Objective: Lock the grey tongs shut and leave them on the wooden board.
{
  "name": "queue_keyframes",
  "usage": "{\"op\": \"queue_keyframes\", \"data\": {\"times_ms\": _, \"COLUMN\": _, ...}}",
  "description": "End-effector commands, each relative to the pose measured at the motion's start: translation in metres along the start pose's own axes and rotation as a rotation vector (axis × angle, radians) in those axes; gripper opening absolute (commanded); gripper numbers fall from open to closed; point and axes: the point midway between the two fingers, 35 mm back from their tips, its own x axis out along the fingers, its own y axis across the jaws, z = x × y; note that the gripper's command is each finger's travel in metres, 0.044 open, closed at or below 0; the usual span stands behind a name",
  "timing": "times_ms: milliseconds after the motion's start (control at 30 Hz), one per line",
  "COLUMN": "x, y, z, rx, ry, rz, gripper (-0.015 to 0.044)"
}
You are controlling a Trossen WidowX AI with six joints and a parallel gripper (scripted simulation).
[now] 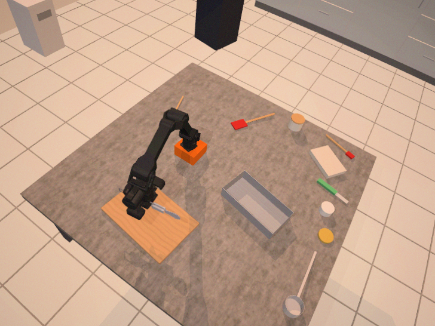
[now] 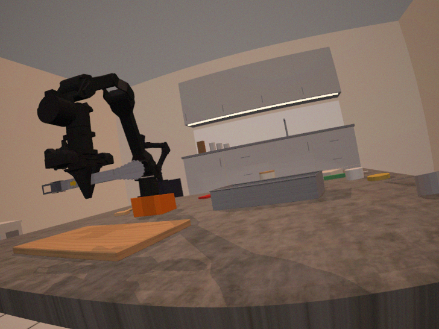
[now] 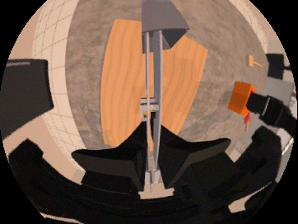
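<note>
The grey tongs (image 1: 158,207) (image 2: 106,176) (image 3: 158,82) are held in the air above the wooden board (image 1: 158,242) (image 2: 106,237) (image 3: 119,62). In the exterior view they lie nearly level, with the scalloped tips a little higher on the right and the hinge end with its loop on the left. Their two arms are close together in the wrist view. Whether the lock has caught cannot be seen. My gripper (image 2: 88,193) (image 3: 148,121) points down and is shut on the tongs. The roasting tin (image 1: 245,215) (image 2: 266,194) stands apart, with no tongs across it.
The orange block (image 1: 186,154) (image 2: 154,205) (image 3: 239,97) is under the arm's base, behind the board. A red spatula (image 1: 239,124) and a lidded jar (image 1: 296,123) are at the back. A green-handled tool (image 1: 327,186), a yellow disc (image 1: 325,235) and a ladle (image 1: 293,307) lie beyond the tin.
</note>
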Motion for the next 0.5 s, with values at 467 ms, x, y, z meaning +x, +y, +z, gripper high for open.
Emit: {"op": "queue_keyframes", "data": {"times_ms": 467, "x": 0.029, "y": -0.002, "z": 0.001, "rx": 0.006, "ry": -0.003, "rz": 0.001, "gripper": -0.0150}}
